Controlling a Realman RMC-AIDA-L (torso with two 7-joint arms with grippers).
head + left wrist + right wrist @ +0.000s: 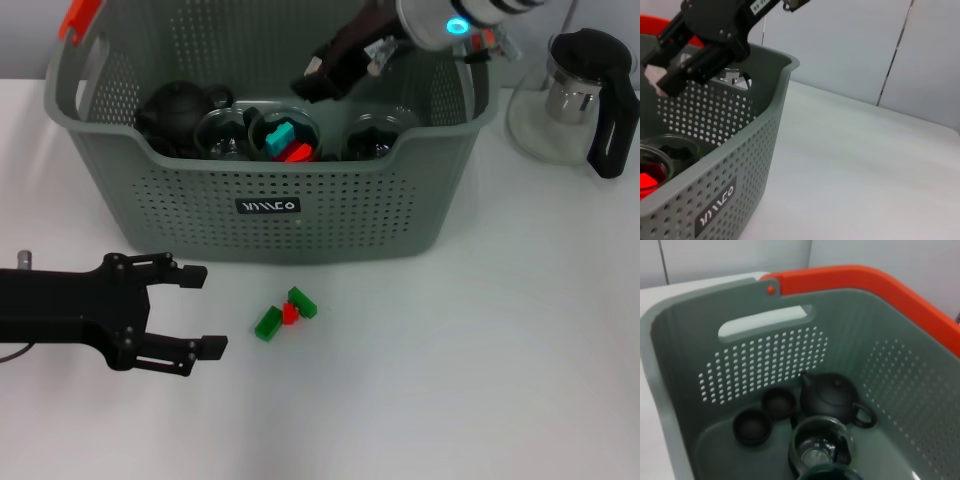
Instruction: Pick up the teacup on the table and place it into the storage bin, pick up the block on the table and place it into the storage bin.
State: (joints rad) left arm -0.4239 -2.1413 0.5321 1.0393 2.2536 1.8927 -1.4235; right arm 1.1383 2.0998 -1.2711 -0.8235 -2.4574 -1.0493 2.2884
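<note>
The grey-green storage bin (pixel 330 215) stands at the back of the table, its label facing me. My right gripper (pixel 312 76) hovers half closed inside it, above the cups, holding something; it shows too in the left wrist view as the right gripper (pixel 660 60). Two green blocks (pixel 267 323) and a red block (pixel 290 313) lie on the table just in front of the bin. My left gripper (pixel 205 312) rests open low over the table, left of these blocks. No teacup shows on the table; two small black teacups (pixel 778 402) sit on the bin's floor.
Inside the bin are a black teapot (pixel 175 110), glass cups (pixel 822 442) and one glass cup holding teal and red blocks (pixel 285 140). A glass pitcher with a black handle (pixel 580 95) stands right of the bin. The bin's orange handle (pixel 880 287) lies along its back rim.
</note>
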